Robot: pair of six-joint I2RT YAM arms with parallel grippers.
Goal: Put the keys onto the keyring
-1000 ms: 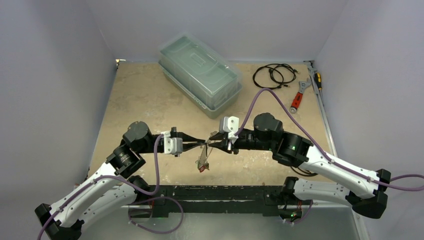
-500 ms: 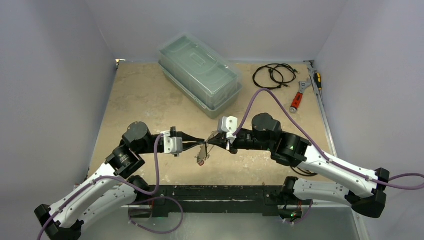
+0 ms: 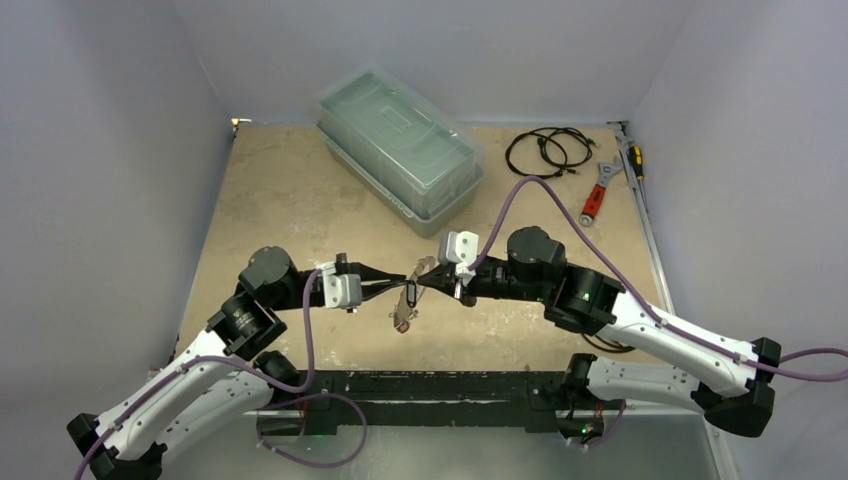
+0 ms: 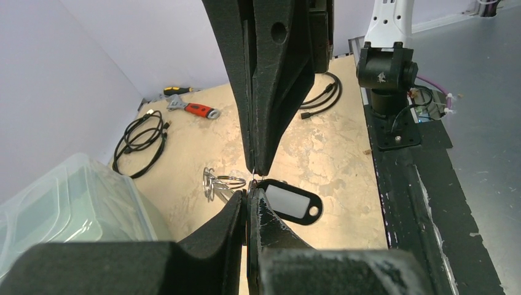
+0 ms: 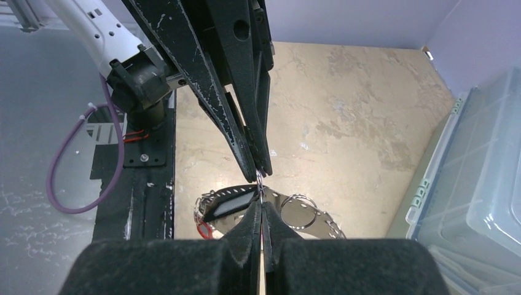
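**Both tools pressed together on the keyring, the bunch hanging below**

From above, we see the left tool [image 3: 398, 290] and the right tool [image 3: 428, 282] meeting tip to tip over the near middle of the tabletop [image 3: 280, 190]. Both have their fingers pressed together. A black tag [image 3: 409, 296] sits right between the two tips, and the keys [image 3: 402, 320] dangle just below it with a spot of red at the bottom.

In the left wrist view, the left tool [image 4: 249, 200] is pressed together with a thin sliver of metal caught in the seam. The right tool [image 4: 257, 166] comes down from above, also pressed together, and its tip touches the same thin wire. The black tag [image 4: 289, 203], with its pale label, hangs just beside the left fingertips.

In the right wrist view, the right tool [image 5: 261, 212] pinches a thin wire that runs up to the tip of the left tool [image 5: 261, 169]. The keyring [image 5: 316, 224], a flat silver plate with holes along its rim, lies just beside the right fingers. The black tag [image 5: 228, 203] and a red key head [image 5: 203, 230] are on the other side.

Compared with a second ago, the right tool was spread and has now come together. The black tag has swung up between the tips, and the keys hang a little higher. The left arm has drawn slightly to its own left.
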